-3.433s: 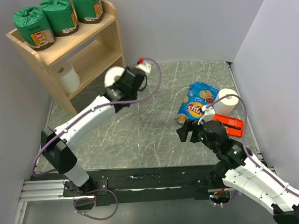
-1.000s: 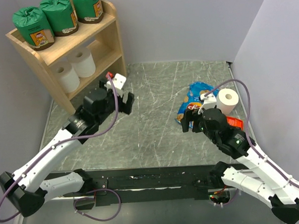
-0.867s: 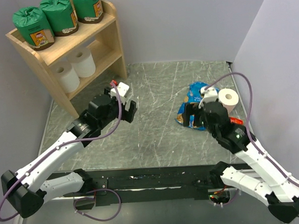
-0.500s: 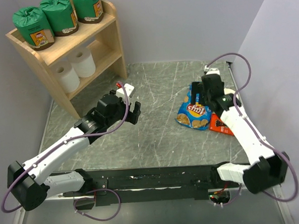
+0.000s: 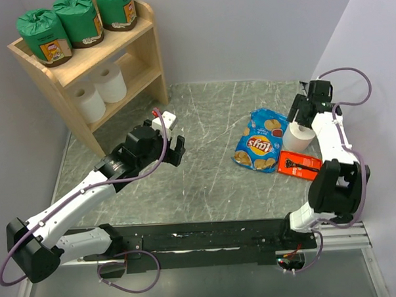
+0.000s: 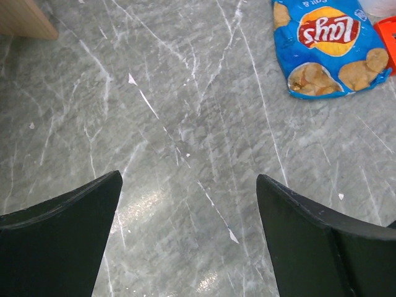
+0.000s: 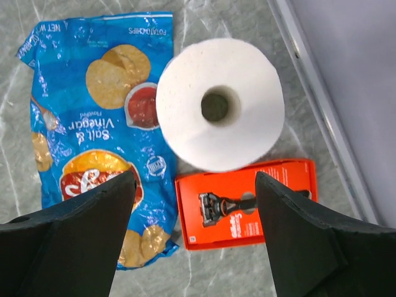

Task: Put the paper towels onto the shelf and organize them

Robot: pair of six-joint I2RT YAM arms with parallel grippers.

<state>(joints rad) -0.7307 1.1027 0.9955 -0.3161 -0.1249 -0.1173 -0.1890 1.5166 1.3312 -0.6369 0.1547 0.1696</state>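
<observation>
My right gripper [image 7: 195, 185] hangs open over a white roll [image 7: 219, 133] by the right edge, just beside the bag [image 7: 93, 124]. My left gripper [image 6: 189, 179] is open and empty, mid-bench. Five other rolls [image 5: 77, 22] sit on the shelf [image 5: 145, 59] in the far left corner.

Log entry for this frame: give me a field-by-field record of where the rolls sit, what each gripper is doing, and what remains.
top tier: three green rolls on the shelf
lower tier: two white rolls, side by side
off shelf: one loose white roll, upright on the table, beside the blue chip bag and red packet
left gripper: open, empty, over the table
right gripper: open, above the loose white roll, not gripping it
remaining: one roll to shelve
</observation>
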